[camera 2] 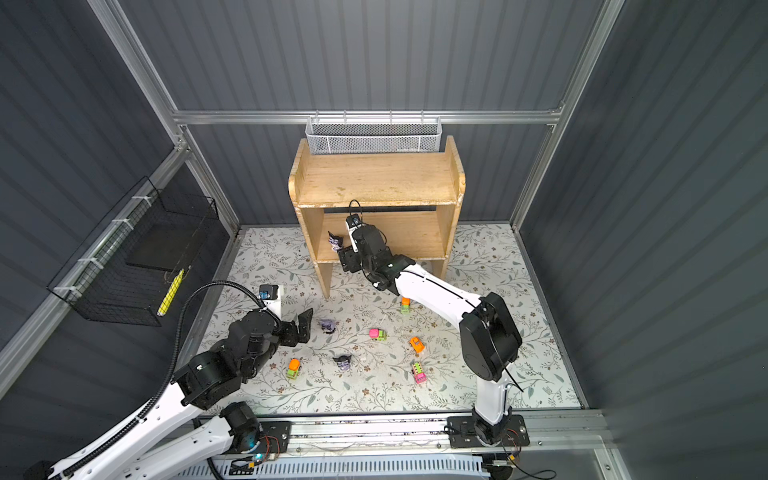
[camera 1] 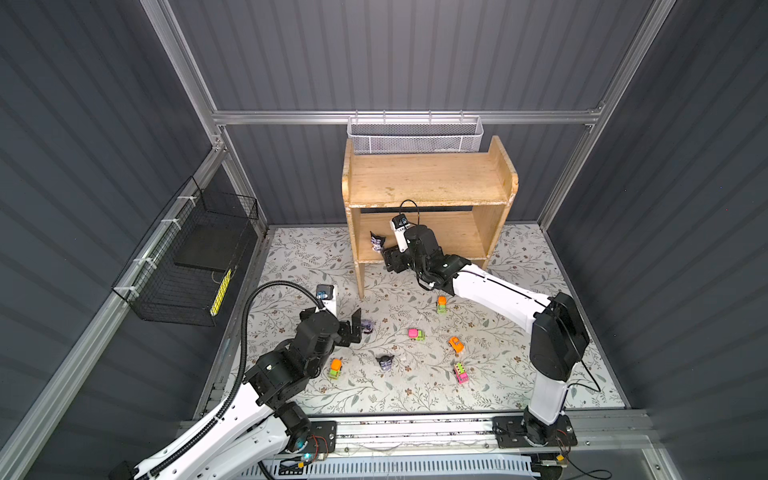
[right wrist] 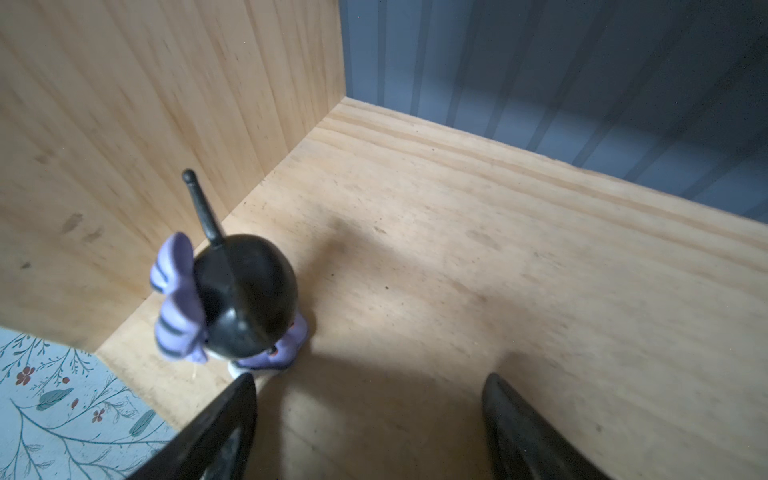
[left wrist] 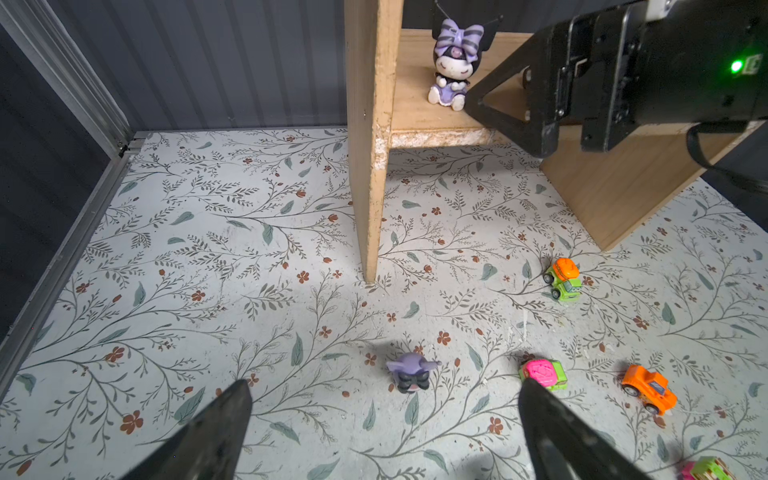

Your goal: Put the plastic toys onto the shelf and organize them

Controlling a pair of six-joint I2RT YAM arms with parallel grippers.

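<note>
Fingers (right wrist: 224, 432) of the right gripper (right wrist: 370, 378) stand apart and hold nothing. They rest low over the lower board (camera 1: 457, 237) of the shelf (camera 1: 428, 178), just beside a black-and-lilac figurine (right wrist: 245, 299). It sits upright on that board, close to one side panel (right wrist: 124, 145) and near the front edge. One finger is very near its foot; whether it touches, I cannot tell.

I judge that this toy is already placed, so the right arm now needs to draw straight back out of the shelf without brushing it.

The left gripper (left wrist: 384, 386) is also wide open and empty. It hovers over the flowered mat (camera 1: 374, 399) in front of the shelf, and a second figurine (left wrist: 411, 374) stands upright below and between the fingers. The next move there calls for going down and closing on this toy.

A third figurine (camera 1: 384, 362) and five bright cars (camera 1: 416, 334) lie on the mat in front of the shelf, mostly apart from one another.

The top board hangs just over the right wrist and the side panel is close, so room there is small. A push could send the placed figurine off the front edge. The remaining part of the lower board and the whole top board are bare.
</note>
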